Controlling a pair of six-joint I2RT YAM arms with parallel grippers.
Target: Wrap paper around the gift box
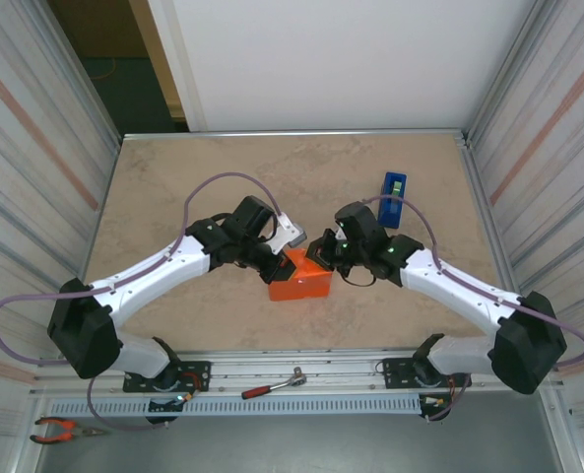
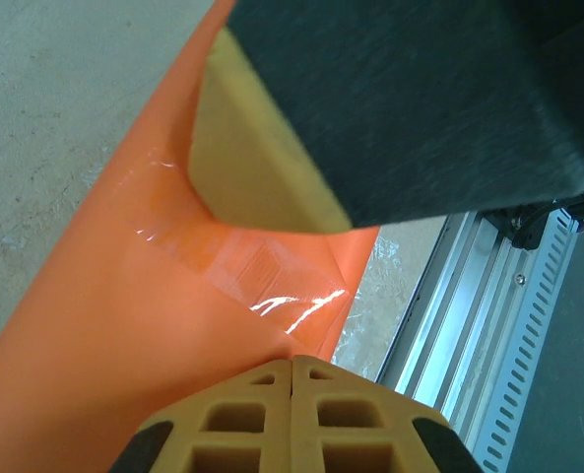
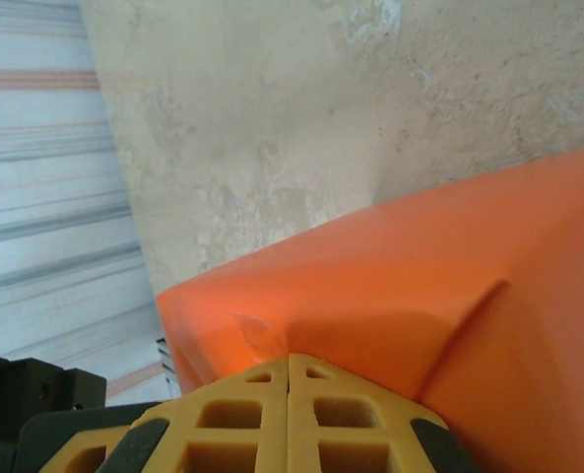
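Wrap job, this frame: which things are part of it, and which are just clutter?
In the job:
- the gift box
- the paper around it, with a clear tape strip on it
- left gripper and right gripper, both at the box
- blue tape dispenser, probably

Lying about:
- red-handled ratchet
- orange-handled pliers

On the table (image 1: 173,187), gift box (image 1: 301,286) centre, tape dispenser (image 1: 394,197) behind-right.

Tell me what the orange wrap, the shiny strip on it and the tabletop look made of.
Paper: thin matte sheet, holds sharp creases. Strip: clear glossy tape, probably plastic, glints. Tabletop: beige, mottled stone look, maybe laminate.
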